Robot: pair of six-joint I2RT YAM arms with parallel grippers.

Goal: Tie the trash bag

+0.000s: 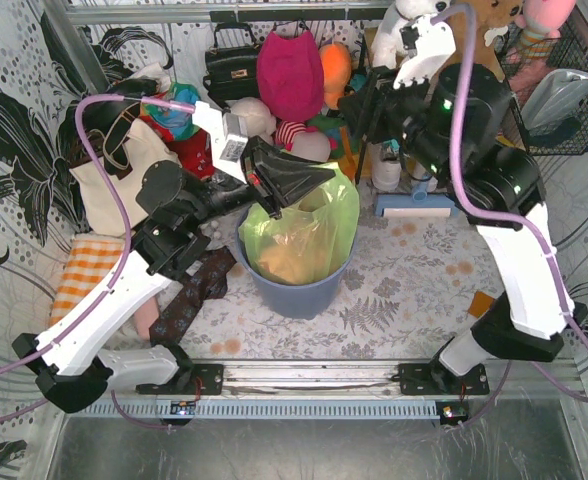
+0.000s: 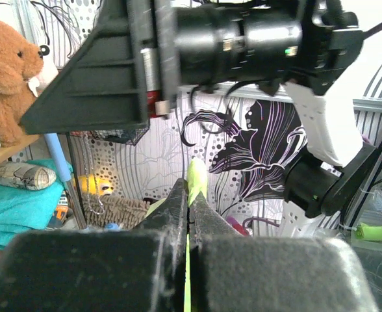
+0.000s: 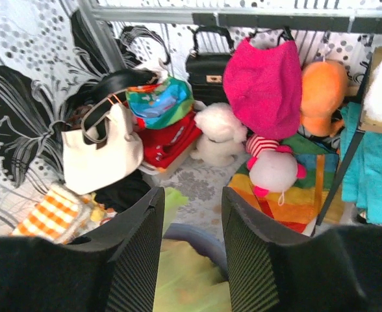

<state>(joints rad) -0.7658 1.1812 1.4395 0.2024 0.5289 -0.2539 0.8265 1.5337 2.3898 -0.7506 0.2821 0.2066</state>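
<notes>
The lime-green trash bag [image 1: 309, 235] sits in the blue-grey round bin [image 1: 294, 290], with orange-brown paper showing through it. My left gripper [image 1: 316, 178] is over the bin and shut on a raised strip of the bag's rim. In the left wrist view a thin green strip [image 2: 196, 175] runs up between the closed fingers of this gripper [image 2: 190, 190]. My right gripper [image 1: 362, 112] is open and empty, high above the bin's far right side. In the right wrist view it [image 3: 192, 195] frames the bag [image 3: 184, 279] and the bin's rim [image 3: 201, 235] below, apart from both.
A white tote bag [image 1: 114, 175] and an orange checked cloth [image 1: 84, 275] lie to the left. A dark cloth [image 1: 196, 292] lies beside the bin. A black handbag [image 1: 232, 65], a pink hat [image 1: 289, 70] and soft toys [image 3: 220, 133] crowd the back. A wire basket [image 1: 564, 95] hangs at the right.
</notes>
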